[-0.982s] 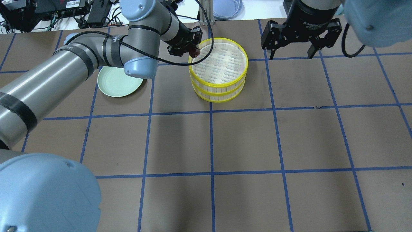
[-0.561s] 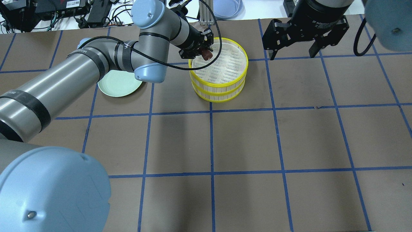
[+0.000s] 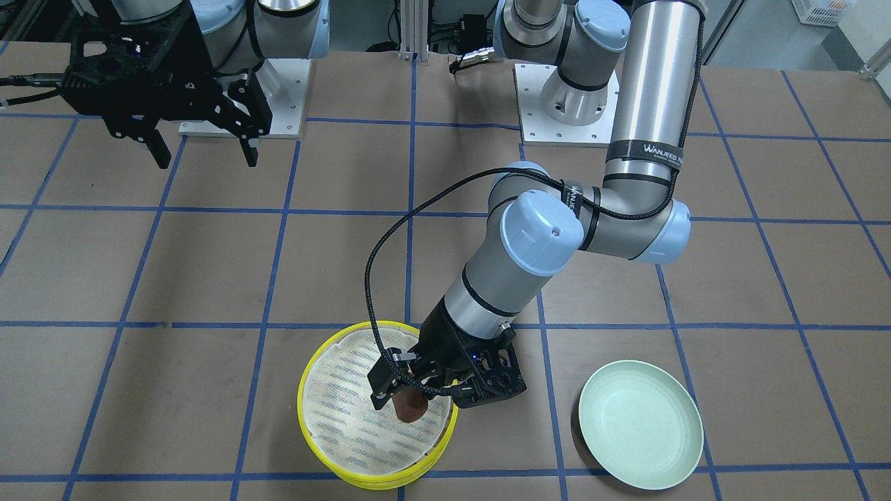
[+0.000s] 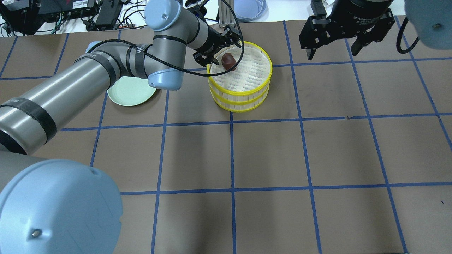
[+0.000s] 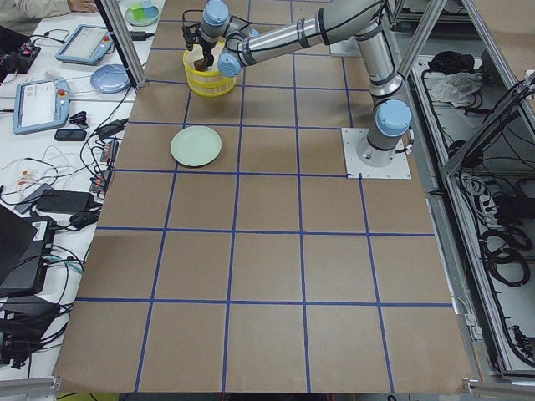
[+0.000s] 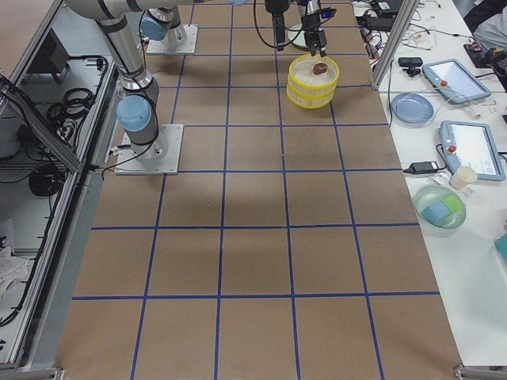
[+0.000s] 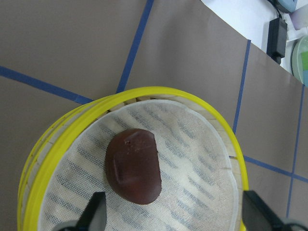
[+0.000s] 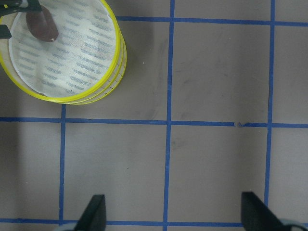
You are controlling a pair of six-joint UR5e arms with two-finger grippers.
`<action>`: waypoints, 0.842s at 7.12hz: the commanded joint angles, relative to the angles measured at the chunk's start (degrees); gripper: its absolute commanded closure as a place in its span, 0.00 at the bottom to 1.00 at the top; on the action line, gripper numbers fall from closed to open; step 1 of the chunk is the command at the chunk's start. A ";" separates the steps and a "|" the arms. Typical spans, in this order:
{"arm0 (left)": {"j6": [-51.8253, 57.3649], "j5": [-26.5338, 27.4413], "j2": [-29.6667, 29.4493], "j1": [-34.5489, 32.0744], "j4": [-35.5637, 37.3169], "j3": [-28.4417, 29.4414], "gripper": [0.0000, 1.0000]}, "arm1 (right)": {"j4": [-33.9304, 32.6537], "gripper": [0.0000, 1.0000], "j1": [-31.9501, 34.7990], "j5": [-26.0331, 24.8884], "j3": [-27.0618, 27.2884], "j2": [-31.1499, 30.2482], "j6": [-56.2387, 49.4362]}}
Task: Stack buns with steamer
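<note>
The steamer [image 4: 247, 96] stands as two stacked yellow-rimmed tiers at the back middle of the table. The dark reddish-brown bun [image 4: 229, 61] lies on the top tier's white liner, near its left edge. My left gripper [image 4: 221, 53] is open just above the bun, one finger to each side; the left wrist view shows the bun [image 7: 133, 166] lying free ahead of the spread fingertips. My right gripper [image 4: 332, 53] is open and empty, high up to the right of the steamer. The cream-white bun is out of view.
A pale green plate [image 4: 130, 93] lies bare to the left of the steamer, partly under my left arm. Blue tape lines grid the brown table. Cables and a blue dish lie beyond the far edge.
My left gripper carried the brown bun further over the top tier, opened and let it go onto the liner. My right gripper drifted back and to the right.
</note>
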 commanded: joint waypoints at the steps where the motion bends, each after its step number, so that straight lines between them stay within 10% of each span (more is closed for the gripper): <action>1: 6.69 1.22 2.33 1.64 -5.38 0.58 0.00 | -0.10 0.00 -0.17 -0.44 0.16 0.01 0.11; 6: 30.65 17.39 16.20 13.60 -38.00 1.37 0.00 | -4.12 0.00 0.00 0.70 0.25 -0.17 0.99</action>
